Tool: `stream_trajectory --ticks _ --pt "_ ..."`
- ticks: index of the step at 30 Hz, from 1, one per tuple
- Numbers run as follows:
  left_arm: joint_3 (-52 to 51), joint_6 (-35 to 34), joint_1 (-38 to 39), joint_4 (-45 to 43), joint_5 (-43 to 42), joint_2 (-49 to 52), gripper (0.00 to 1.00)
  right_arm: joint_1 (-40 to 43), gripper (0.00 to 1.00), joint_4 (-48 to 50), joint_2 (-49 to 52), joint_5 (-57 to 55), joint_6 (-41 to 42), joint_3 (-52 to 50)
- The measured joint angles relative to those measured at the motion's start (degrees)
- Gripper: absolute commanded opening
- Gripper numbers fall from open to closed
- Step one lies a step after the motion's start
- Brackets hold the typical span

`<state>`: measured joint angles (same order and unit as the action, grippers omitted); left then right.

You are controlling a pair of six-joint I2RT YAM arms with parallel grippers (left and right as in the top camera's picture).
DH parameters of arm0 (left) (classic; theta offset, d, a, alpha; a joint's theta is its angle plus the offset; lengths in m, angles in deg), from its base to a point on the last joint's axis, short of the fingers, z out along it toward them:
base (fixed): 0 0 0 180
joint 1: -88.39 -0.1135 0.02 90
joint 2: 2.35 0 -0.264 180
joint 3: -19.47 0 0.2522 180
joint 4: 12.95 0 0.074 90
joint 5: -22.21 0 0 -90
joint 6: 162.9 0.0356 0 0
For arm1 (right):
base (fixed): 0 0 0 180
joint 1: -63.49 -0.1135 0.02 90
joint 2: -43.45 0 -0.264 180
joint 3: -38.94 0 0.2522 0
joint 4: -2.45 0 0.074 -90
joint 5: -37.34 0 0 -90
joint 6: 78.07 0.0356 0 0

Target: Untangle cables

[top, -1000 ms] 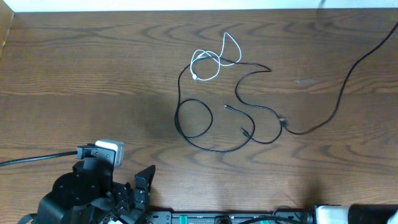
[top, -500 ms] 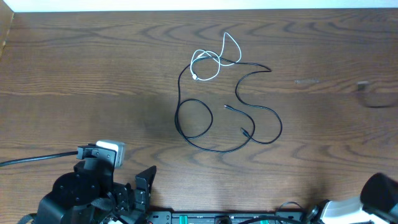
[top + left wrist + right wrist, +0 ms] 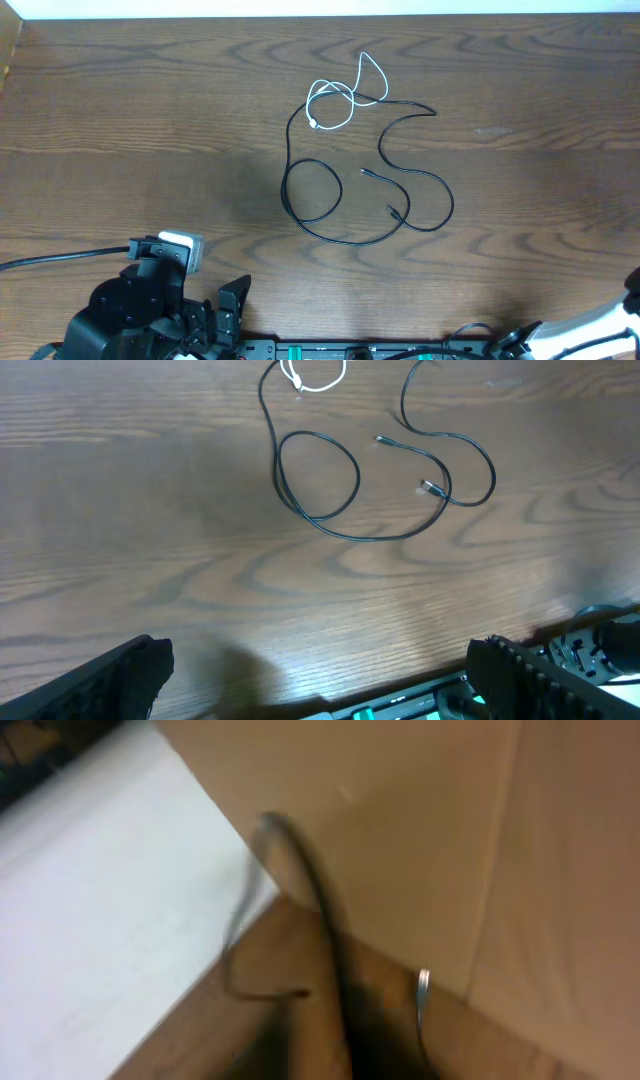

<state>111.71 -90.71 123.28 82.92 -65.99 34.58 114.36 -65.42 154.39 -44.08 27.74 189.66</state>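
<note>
From the overhead camera I see the long thin black cable (image 3: 350,242) lying on the brown wood-grain counter (image 3: 130,120), a little right of the frame's centre. It makes a closed loop on the left, sweeps along the bottom and snakes back up on the right, with two small plug ends lying inside the curves. The shorter white cable (image 3: 345,92) sits at the upper end of that tangle, in the upper middle of the frame, and its loops cross the black cord where the two meet. The black left arm (image 3: 130,320) is down in the lower left corner, well apart from both cables, with a thick black lead (image 3: 50,257) running off to the left edge. A pale part of the right arm (image 3: 600,325) pokes in at the lower right corner.

On the left wrist camera the left fingers (image 3: 110,680) stand at the two lower corners, spread as wide as they go, with nothing between them but bare counter. The black cable's loop and plug ends lie in the upper middle, and only a bit of the white cable shows at the top edge.

The right wrist camera is badly blurred. I make out a tan surface (image 3: 430,820), a white surface (image 3: 90,910) and a dark cord (image 3: 318,910) running down the middle. I cannot find the right fingers here, so I cannot tell how they stand or whether they hold anything.
</note>
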Motion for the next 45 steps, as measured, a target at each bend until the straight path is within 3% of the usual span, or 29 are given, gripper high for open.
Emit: stream_trajectory --ticks 3,12,20,26,36,45 --pt "0.0 0.0 0.0 0.0 -0.2 0.0 0.99 1.1 0.99 -6.8 3.5 -0.2 2.7 0.1" --pt "0.0 0.0 0.0 0.0 -1.9 0.0 0.99 1.5 0.99 -24.5 19.3 -3.5 6.5 -0.1" --pt "0.0 0.0 0.0 0.0 -2.0 0.0 0.99 1.4 0.99 -29.6 22.2 -1.4 6.0 -0.5" --pt "0.0 0.3 0.0 0.0 -2.1 0.0 0.99 -1.6 0.99 -32.0 22.2 10.3 -2.0 -0.5" --pt "0.0 1.1 0.0 0.0 -2.1 1.5 0.99 -23.7 0.99 -36.4 22.2 17.6 -21.0 -0.5" --pt "0.0 1.2 0.0 -0.1 -2.1 9.6 0.99 -49.2 0.99 -36.9 22.2 12.4 -33.9 -0.5"
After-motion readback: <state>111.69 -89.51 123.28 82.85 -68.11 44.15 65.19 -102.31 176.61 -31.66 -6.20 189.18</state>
